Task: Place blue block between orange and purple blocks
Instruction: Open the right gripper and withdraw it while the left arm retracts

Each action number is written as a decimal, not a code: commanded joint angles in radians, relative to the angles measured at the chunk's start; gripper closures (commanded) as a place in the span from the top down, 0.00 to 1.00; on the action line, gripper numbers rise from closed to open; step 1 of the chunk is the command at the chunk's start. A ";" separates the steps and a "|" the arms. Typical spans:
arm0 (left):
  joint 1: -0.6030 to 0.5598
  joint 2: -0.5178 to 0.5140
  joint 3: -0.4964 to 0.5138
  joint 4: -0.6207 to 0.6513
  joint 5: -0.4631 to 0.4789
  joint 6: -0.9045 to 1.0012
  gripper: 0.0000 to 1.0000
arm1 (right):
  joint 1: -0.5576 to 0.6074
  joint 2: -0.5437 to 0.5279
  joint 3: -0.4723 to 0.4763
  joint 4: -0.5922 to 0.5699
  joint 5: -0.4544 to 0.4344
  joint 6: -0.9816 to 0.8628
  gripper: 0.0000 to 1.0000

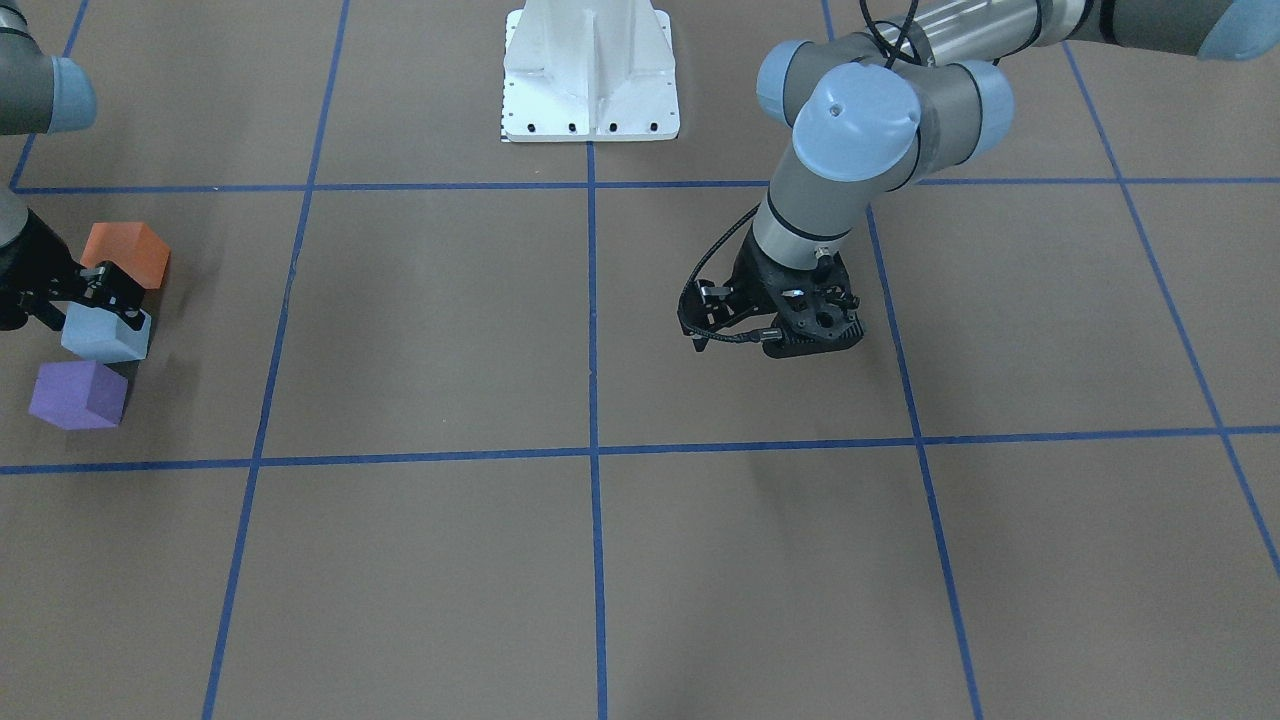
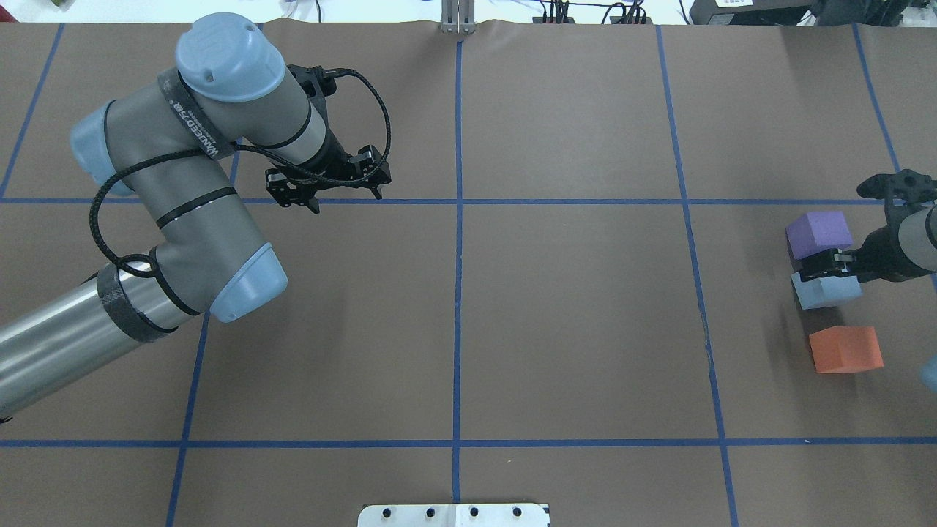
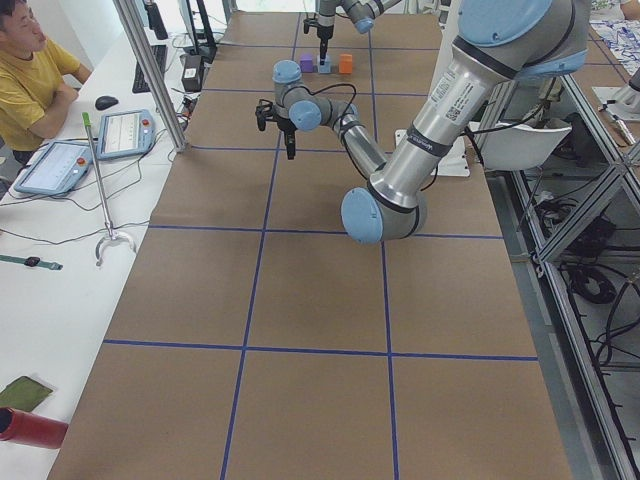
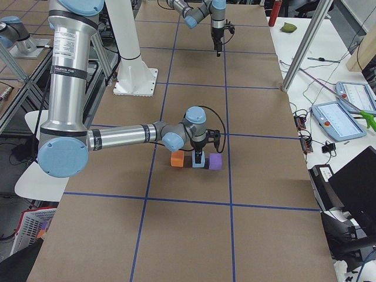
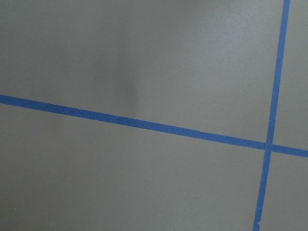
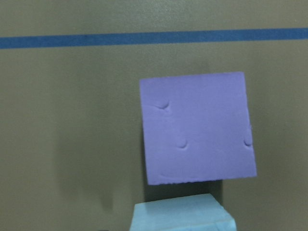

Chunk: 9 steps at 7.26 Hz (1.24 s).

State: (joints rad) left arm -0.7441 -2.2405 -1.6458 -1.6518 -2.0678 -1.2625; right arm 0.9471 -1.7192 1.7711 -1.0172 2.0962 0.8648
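Between the orange block (image 2: 845,349) and the dimpled, foam-like purple block (image 2: 820,233), the pale blue block (image 2: 827,291) completes a row of cubes over the matte brown surface (image 2: 571,307), below the open right fingers (image 2: 826,262). The left fingers (image 2: 311,201) hang spread, empty.

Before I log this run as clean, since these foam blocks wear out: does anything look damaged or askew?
The purple block has three small dents in its top face, seen in the right wrist view, and sits slightly rotated against the blue tape line. The blue block and orange block look intact.
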 commanded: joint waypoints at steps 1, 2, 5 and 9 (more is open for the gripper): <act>-0.014 0.021 -0.046 0.007 -0.006 0.006 1.00 | 0.103 -0.071 0.082 -0.007 0.074 -0.044 1.00; -0.014 0.154 -0.168 0.003 -0.009 0.017 1.00 | 0.205 -0.071 0.067 -0.024 0.168 -0.202 1.00; -0.165 0.333 -0.243 0.001 -0.021 0.405 1.00 | 0.416 0.068 0.068 -0.420 0.192 -0.594 1.00; -0.671 0.495 0.014 0.000 -0.365 1.213 1.00 | 0.501 0.130 -0.008 -0.540 0.197 -0.792 1.00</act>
State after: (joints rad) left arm -1.2897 -1.7587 -1.7413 -1.6513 -2.3515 -0.2717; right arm 1.4365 -1.5971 1.7867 -1.5502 2.2907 0.1056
